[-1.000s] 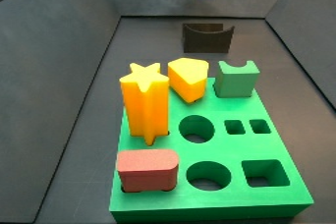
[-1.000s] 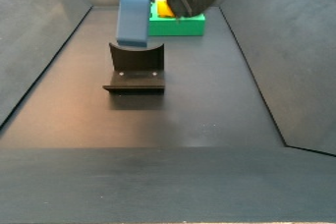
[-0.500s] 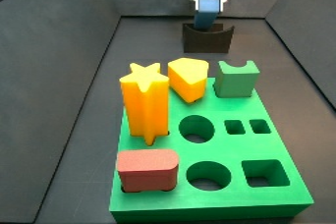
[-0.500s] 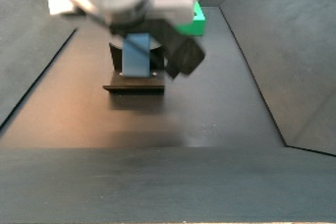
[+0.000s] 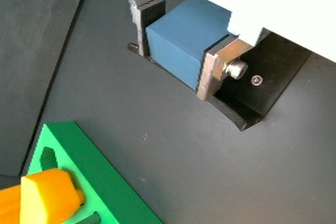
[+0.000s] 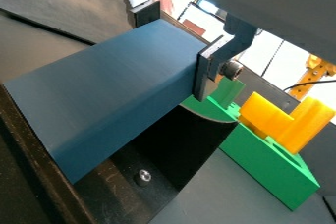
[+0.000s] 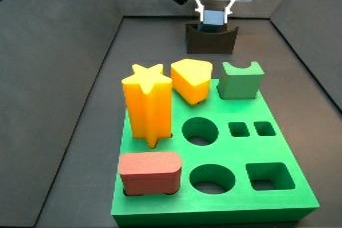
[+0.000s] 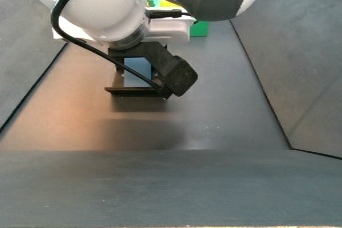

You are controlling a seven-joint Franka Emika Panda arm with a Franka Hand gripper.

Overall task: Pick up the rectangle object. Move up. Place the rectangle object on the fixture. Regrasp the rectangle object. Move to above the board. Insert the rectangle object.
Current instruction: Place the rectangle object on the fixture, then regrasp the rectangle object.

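Wrist views show the end effector (image 5: 175, 53) clamping the rectangle object (image 5: 184, 37) directly above the fixture (image 5: 264, 84); lower squarely, release only once seated.

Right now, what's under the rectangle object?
The fixture sits directly beneath the rectangle object, which the end effector grips. Whether the block's bottom touches the notch is hidden.

Now down at the fixture (image 7: 211, 40), no longer high above it as 1 second ago: hand (image 7: 213, 19) with the rectangle object (image 5: 188, 35) lowered into the notch, block still visible in both side views, arm body covering the fixture's top.
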